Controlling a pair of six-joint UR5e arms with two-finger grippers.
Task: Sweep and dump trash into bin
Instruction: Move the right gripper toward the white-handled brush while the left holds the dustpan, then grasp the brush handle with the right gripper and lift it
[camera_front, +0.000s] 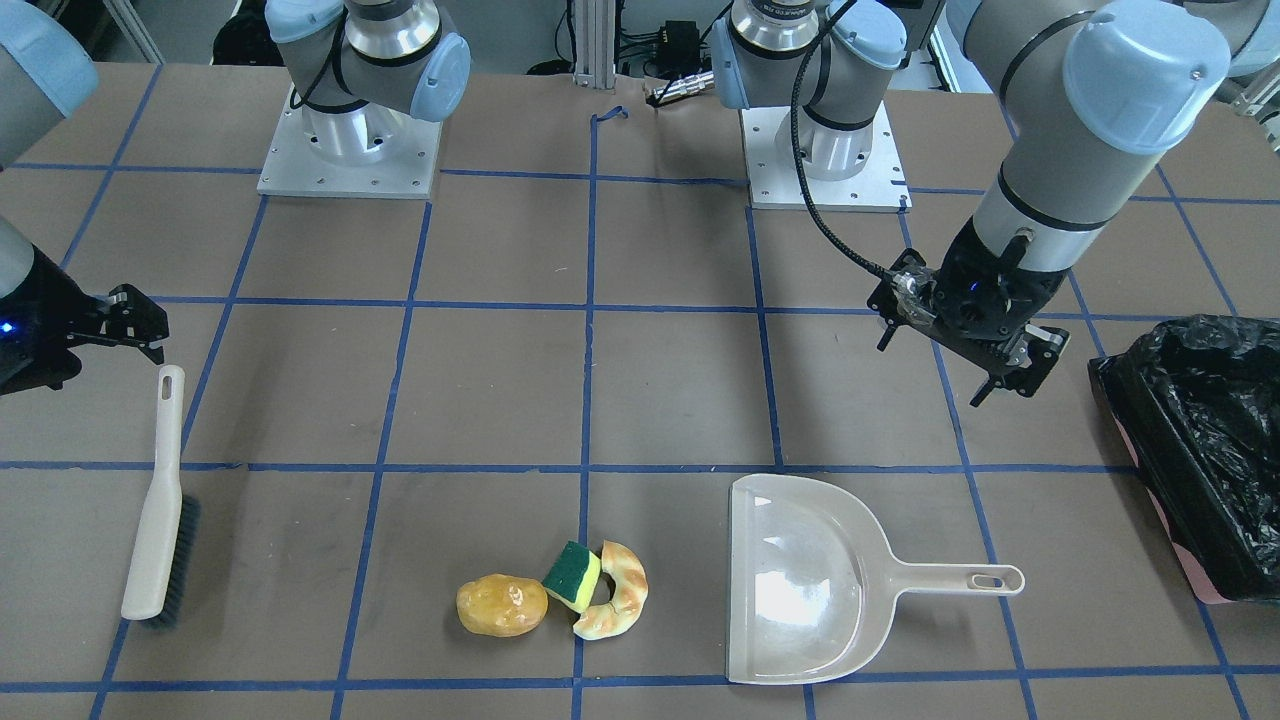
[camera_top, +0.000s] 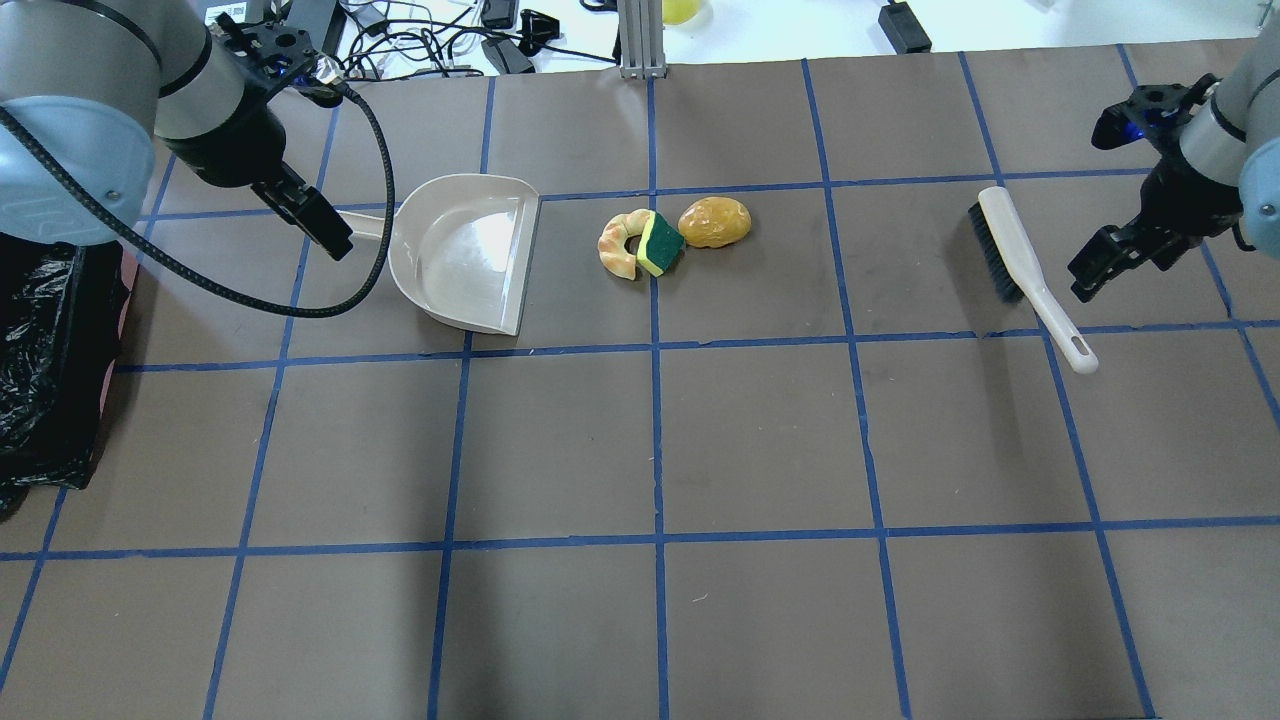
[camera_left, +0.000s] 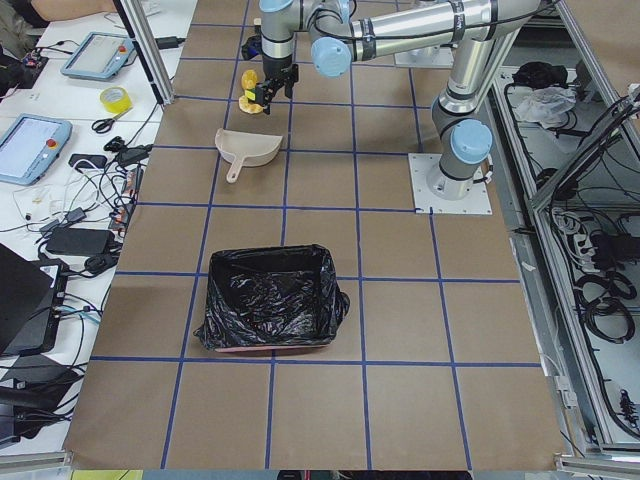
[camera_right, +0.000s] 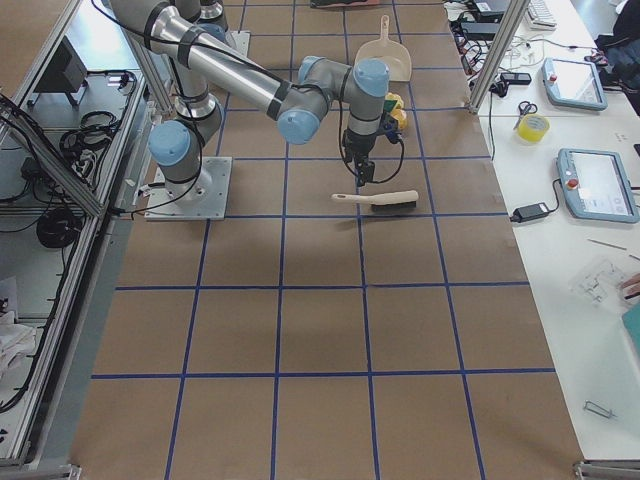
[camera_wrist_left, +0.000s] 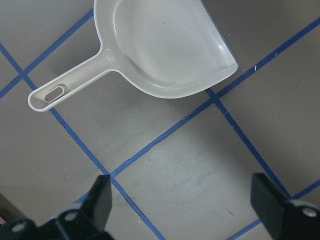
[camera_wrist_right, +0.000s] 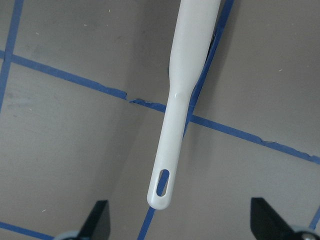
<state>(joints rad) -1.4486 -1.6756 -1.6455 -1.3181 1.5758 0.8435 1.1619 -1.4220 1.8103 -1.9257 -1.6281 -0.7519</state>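
**At the operators' edge of the counter: trash and tools, nothing yet grasped**

Midway along that edge lies the trash: a golden potato-like lump (camera_front: 500, 605), a green-and-yellow sponge (camera_front: 572, 575) and a croissant-like piece (camera_front: 622, 592), with the sponge propped between the other two and touching both. The dustpan (camera_front: 800, 540) lies flat towards the robot's left end, its open mouth facing the trash and its handle pointing at the bin (camera_front: 1120, 370), which stands at that end. The brush (camera_front: 158, 530) lies towards the right end.

The left gripper (camera_front: 1010, 380) hovers on the robot's side of the dustpan handle, jaws apart and empty. The right gripper (camera_top: 1120, 258) hovers by the tip of the brush handle, also apart and empty.

Likely hazards:
- A grasp at the very tip of the brush handle may let the brush swing under sweeping load.
- An unheld pan would probably slide when trash is pushed into it.
- The rounded lump may roll past the pan's mouth.
- The bag's loose rim could catch the pan during dumping.
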